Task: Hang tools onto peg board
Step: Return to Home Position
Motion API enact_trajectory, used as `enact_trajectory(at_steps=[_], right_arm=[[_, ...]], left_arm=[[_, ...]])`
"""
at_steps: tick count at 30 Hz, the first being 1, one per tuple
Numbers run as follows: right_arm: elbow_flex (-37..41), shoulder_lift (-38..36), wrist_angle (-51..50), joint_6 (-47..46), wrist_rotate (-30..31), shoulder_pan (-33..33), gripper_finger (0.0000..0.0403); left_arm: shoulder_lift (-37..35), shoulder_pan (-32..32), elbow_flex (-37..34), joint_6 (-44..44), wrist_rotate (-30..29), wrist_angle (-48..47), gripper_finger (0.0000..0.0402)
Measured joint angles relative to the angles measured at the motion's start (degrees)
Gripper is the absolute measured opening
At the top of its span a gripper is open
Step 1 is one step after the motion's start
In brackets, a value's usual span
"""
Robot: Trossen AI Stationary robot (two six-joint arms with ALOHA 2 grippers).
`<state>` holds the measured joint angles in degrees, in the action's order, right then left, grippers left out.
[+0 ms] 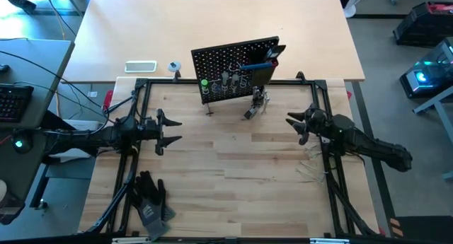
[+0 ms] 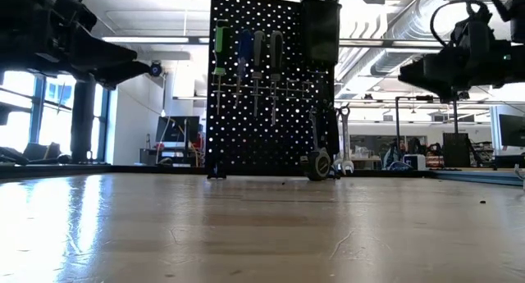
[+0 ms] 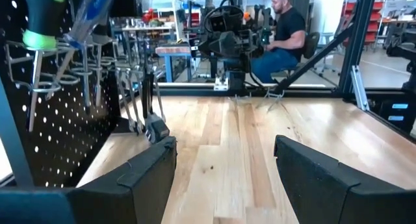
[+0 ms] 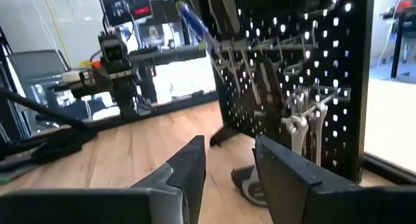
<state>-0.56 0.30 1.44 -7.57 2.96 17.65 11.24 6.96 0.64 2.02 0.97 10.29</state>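
High view: the peg board (image 1: 237, 68) stands upright at the far edge of the wooden counter (image 1: 233, 180), skewed a little. The tools are on its near face. A green screwdriver (image 1: 204, 83) sits at one end and a black bin (image 1: 260, 72) with a blue handle (image 1: 258, 62) poking out at the other. The wrenches (image 1: 260, 97) hang below the bin. The left gripper (image 1: 172, 130) and right gripper (image 1: 294, 125) hover on either side of mid-counter, well apart from the board and pointing inward. Black gloves (image 1: 150, 201) lie by the left arm's near corner. Every tool I can find is on the board, so hanging looks done and the arms read as parked.

Low view: the screwdrivers are in a row, handles up and shafts dropped through wire rings, which is what keeps them hanging. A measuring tape (image 2: 318, 164) hangs low by the wrenches. I can't tell whether it touches the counter. Both arms are held high, off the counter.

Left wrist view: the jaws are spread wide with nothing between them. The board is edge-on just beside. A seated person (image 3: 279, 29) is in the room beyond.

Right wrist view: the jaws are parted, narrower than the left, and hold nothing. The board's face is close ahead, with the wrenches and tape near.
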Motion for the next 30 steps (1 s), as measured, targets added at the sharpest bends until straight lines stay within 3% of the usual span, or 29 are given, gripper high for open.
enact_trajectory(at_steps=[11, 30], right_arm=[[0.0, 0.1, -0.3, 0.0, -0.1, 0.0, 0.0128], [0.0, 0.1, -0.4, 0.1, -0.1, 0.0, 0.0128]], left_arm=[[0.0, 0.0, 0.0, -5.2, -0.1, -0.2, 0.025], [0.0, 0.0, 0.0, -4.0, -0.1, -0.2, 0.025]])
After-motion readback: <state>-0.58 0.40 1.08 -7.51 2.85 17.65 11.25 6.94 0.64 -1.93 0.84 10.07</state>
